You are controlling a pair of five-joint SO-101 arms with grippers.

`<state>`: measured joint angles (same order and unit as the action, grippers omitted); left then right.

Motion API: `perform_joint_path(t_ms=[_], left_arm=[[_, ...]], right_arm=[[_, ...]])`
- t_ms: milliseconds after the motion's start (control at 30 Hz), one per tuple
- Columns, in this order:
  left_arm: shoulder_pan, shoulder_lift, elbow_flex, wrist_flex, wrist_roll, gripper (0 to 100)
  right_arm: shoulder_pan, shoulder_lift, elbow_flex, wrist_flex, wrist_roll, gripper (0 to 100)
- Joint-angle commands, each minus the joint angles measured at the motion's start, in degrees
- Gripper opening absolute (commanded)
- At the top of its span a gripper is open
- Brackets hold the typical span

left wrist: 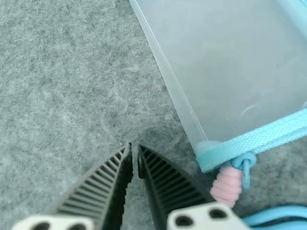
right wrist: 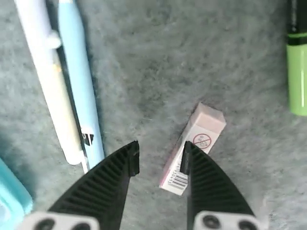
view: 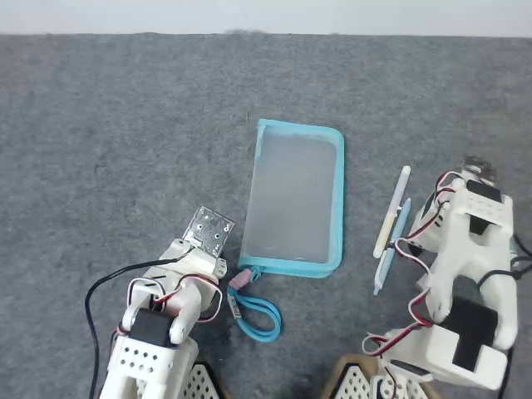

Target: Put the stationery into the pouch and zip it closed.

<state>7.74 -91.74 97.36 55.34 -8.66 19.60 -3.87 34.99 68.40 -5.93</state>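
- The left arm's white plastic body (view: 158, 332) sits in the lower left of the high view. Its left gripper (left wrist: 134, 149), with black ribbed fingers, has its tips drawn together with nothing between them. It is over bare felt just beside the pouch's near corner.
- The right arm (view: 465, 291) fills the lower right of the high view. The right gripper (right wrist: 160, 149) has its fingers spread apart and grips nothing. A small pink-and-white rectangular eraser (right wrist: 201, 132) in a paper sleeve lies on the felt, one end at the gap and partly covered by one finger.
- A turquoise cord wrist strap (left wrist: 280, 216) loops on the felt at lower centre. It is tied to a ribbed pink rubber zip pull (left wrist: 227, 186) at the pouch's lower-left corner.
- A slim cream pen (view: 392, 212) and a slim light-blue pen (view: 389, 253) lie side by side right of centre, between the pouch and the right arm.
- A green highlighter (right wrist: 297, 72) with a black cap lies apart from the eraser, on the side away from the pens.
- The translucent rectangular plastic pouch (view: 295, 195) with turquoise fabric edging lies flat at centre.
- A grey felt mat (view: 125, 125) covers the table.
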Motion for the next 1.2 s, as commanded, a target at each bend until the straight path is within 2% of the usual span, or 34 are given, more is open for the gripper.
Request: perform_joint_path(t_ms=[0, 267, 433, 833, 933, 1033, 1167], left_arm=[[0.3, -0.2, -0.5, 0.3, -0.4, 2], [0.3, -0.2, -0.5, 0.3, -0.4, 2], [0.3, -0.2, -0.5, 0.3, -0.4, 2], [0.3, -0.2, -0.5, 0.3, -0.4, 2], [0.3, -0.2, -0.5, 0.3, -0.4, 2], [0.3, -0.2, -0.5, 0.3, -0.4, 2], [0.3, -0.2, -0.5, 0.3, -0.4, 2]], right_arm=[[0.6, -0.1, 1.2, -0.2, -1.4, 15.0], [7.1, -7.7, 2.6, 2.5, 0.9, 15.0], [7.3, -11.0, 6.0, 2.0, 1.1, 15.0], [4.3, -0.1, 9.4, -5.9, 1.1, 14.3], [6.4, 0.6, 7.5, -6.2, 1.1, 7.5], [8.1, 1.0, 4.1, -7.1, 8.3, 0.9], [11.1, 1.2, -2.1, -6.5, 17.6, 0.7]])
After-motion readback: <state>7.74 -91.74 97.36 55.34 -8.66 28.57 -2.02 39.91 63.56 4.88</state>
